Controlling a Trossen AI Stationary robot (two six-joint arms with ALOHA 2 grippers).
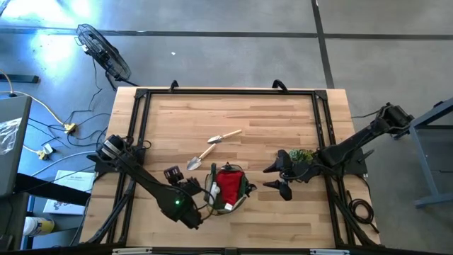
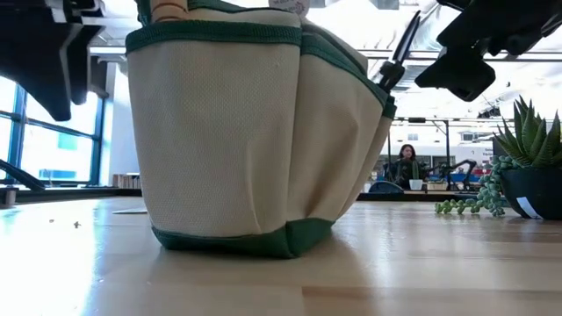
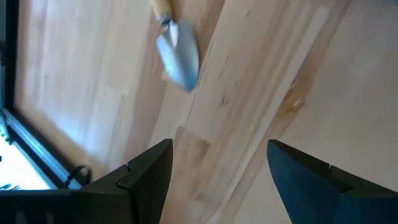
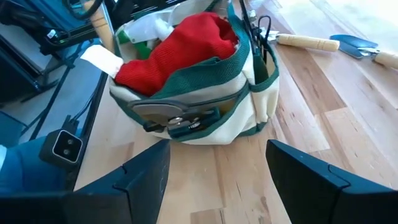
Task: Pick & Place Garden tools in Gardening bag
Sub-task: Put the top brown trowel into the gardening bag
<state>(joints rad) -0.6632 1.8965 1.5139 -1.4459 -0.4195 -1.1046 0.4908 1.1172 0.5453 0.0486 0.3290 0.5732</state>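
Observation:
The gardening bag (image 1: 230, 190) is cream with green trim and stands on its base near the table's front middle; it also shows in the right wrist view (image 4: 199, 93) and the low view (image 2: 255, 132). In it are the red fabric bundle (image 4: 180, 43), a green-and-white item (image 4: 148, 28), a wooden handle (image 4: 99, 25) and black shears (image 4: 260, 28). Two trowels lie flat on the table beyond the bag, one farther (image 1: 225, 136) and one nearer (image 1: 200, 157). My left gripper (image 1: 182, 178) is open and empty left of the bag, facing the nearer trowel's blade (image 3: 179, 50). My right gripper (image 1: 270, 177) is open and empty right of the bag.
A small potted green plant (image 1: 300, 156) stands on the table just beside my right arm, and shows at the right of the low view (image 2: 527, 158). A dark metal frame (image 1: 226, 92) runs along the table's edges. Bare wood lies across the far half of the table.

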